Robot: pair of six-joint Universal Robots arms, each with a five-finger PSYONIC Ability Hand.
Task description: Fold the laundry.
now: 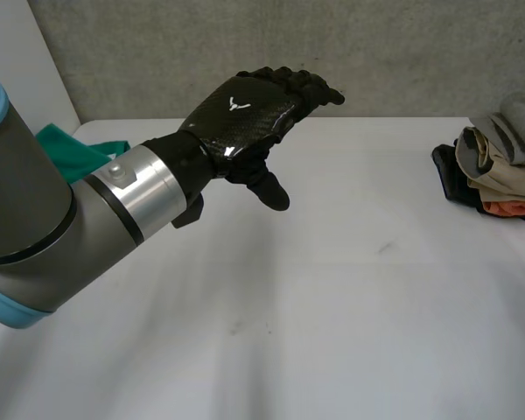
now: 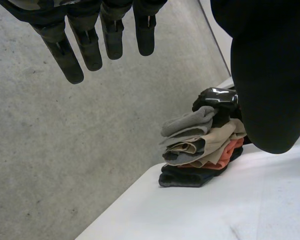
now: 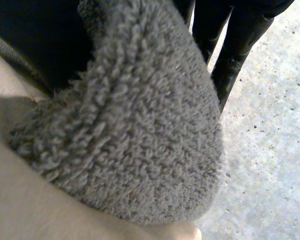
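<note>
**Head view.** Your left hand, black with a carbon-weave back, hangs above the white table, at about 11 o'clock from the table's middle. The grey left arm with its silver wrist ring carries it. The fingers are stretched out and released, pointing toward 2 o'clock, and the thumb hangs toward the table. The hand holds nothing. The stack of folded clothes, the laundry you are to work on, lies at 3 o'clock at the table's edge. It has grey knit on top, beige below that, then orange, then a dark layer against the table. A crumpled teal cloth lies at 9 o'clock, partly hidden behind the left arm.

**Right wrist view.** Your right hand is against the grey knitted cloth. The cloth bulges under the palm and rests on the beige garment. You cannot tell whether this hand grips the cloth.

**Left wrist view.** The left hand's straight fingers are spread apart, with the stack well beyond their tips. The stack sits at the table's edge, before a grey speckled wall. A glossy black part of the right hand sits on the stack's top.
</note>
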